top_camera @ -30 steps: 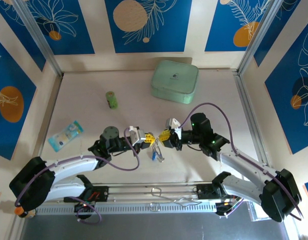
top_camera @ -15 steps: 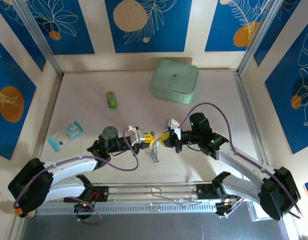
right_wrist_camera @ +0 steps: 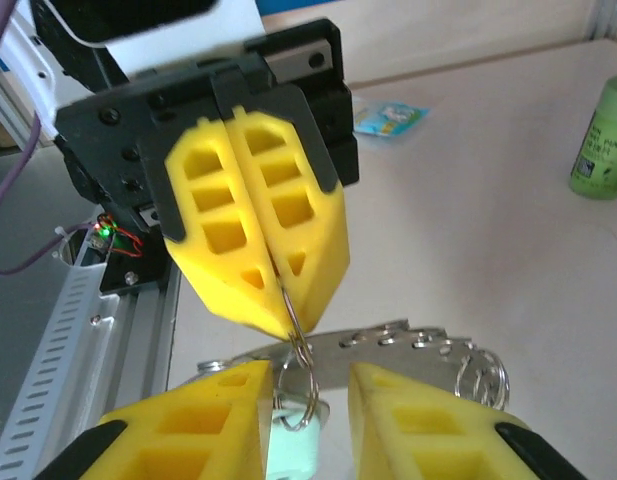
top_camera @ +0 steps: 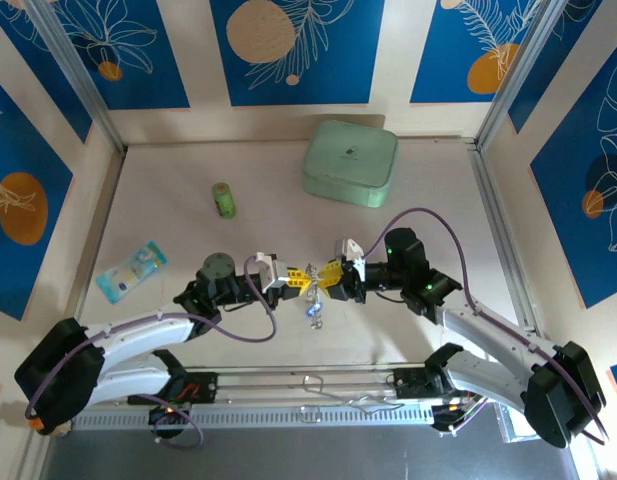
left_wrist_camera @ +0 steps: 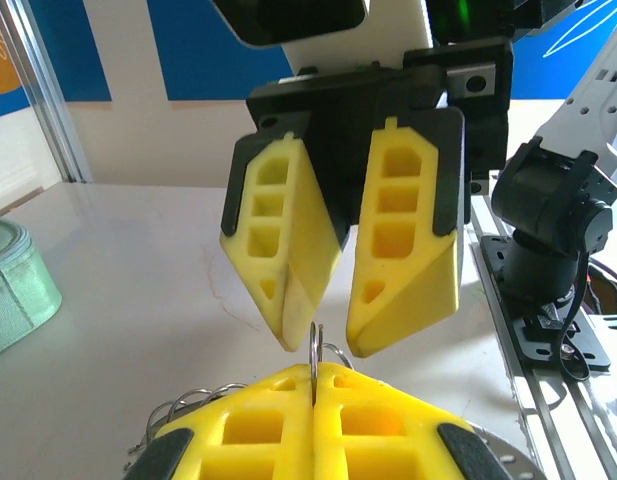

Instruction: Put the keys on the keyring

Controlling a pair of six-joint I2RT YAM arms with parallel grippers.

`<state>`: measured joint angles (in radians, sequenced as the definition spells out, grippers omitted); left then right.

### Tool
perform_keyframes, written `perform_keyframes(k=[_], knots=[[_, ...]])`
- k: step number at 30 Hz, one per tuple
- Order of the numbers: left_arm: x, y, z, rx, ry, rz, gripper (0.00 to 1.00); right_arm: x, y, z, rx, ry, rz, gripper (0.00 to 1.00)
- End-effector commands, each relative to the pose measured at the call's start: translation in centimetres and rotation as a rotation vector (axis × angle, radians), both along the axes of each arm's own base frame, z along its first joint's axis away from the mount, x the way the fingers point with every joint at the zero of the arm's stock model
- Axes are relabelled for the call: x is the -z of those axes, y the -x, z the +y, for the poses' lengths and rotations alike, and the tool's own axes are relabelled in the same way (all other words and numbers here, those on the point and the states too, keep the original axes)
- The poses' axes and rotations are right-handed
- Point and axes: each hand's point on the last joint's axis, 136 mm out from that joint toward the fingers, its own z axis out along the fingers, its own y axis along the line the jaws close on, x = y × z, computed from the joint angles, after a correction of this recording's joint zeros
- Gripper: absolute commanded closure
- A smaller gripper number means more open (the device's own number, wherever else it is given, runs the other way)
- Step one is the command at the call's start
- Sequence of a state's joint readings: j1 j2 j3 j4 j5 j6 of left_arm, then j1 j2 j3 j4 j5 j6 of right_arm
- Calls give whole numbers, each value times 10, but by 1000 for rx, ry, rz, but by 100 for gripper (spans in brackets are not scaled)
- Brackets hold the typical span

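Observation:
Over the table's near middle my two grippers meet tip to tip. The left gripper (top_camera: 300, 281) is shut on a thin wire ring (left_wrist_camera: 315, 357) of the keyring (right_wrist_camera: 408, 345), a silvery band edged with small loops. From that ring hangs a pale silvery-blue key (right_wrist_camera: 293, 452). The keys (top_camera: 313, 308) dangle below both grippers. My right gripper (right_wrist_camera: 310, 378) is open, one finger on each side of the small ring and the pads not touching it. In the left wrist view the right gripper (left_wrist_camera: 325, 347) hovers just above the pinched ring, its jaws apart.
A mint-green rounded case (top_camera: 350, 162) sits at the back of the table (top_camera: 438, 220). A green cylinder (top_camera: 223, 200) stands left of it, and a blue-and-white packet (top_camera: 132, 270) lies at the far left. Metal rails run along the near edge.
The right gripper has eased slightly up, and the hanging keys have swung a little. The left gripper has kept its place and its grip.

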<state>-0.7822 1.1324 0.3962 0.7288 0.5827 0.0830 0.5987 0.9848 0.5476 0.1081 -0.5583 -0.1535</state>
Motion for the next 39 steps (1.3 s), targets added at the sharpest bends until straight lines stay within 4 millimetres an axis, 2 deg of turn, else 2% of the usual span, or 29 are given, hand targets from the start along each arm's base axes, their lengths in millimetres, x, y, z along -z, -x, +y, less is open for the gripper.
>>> perform_keyframes(k=[1,8,13,19,21,23,25,27,35,39], knots=[[-26,8,-3,44,81,-60,100,0,8,5,-51,-14,-5,72],[-24,9,-2,47,75,-55,100,-3,4,10,-57,-30,-6,81],[-23,9,-3,49,74,-52,100,-9,4,12,-71,-51,-9,81],[-24,9,-3,45,77,-53,100,-11,5,15,-93,-61,0,95],[-23,2,-1,2,74,-55,100,-12,6,15,-99,-58,1,100],[-20,-2,2,-29,55,-62,98,-14,6,14,-97,-43,-5,100],[-15,-6,4,-58,14,-62,88,-15,7,11,-93,-12,-10,100],[-7,-7,6,-64,-51,-63,86,-13,8,8,-93,47,-16,100],[1,-5,8,-41,-179,-58,88,5,17,5,-131,340,-33,100],[-2,-1,6,-12,-178,-51,83,7,19,7,-145,420,-58,100]])
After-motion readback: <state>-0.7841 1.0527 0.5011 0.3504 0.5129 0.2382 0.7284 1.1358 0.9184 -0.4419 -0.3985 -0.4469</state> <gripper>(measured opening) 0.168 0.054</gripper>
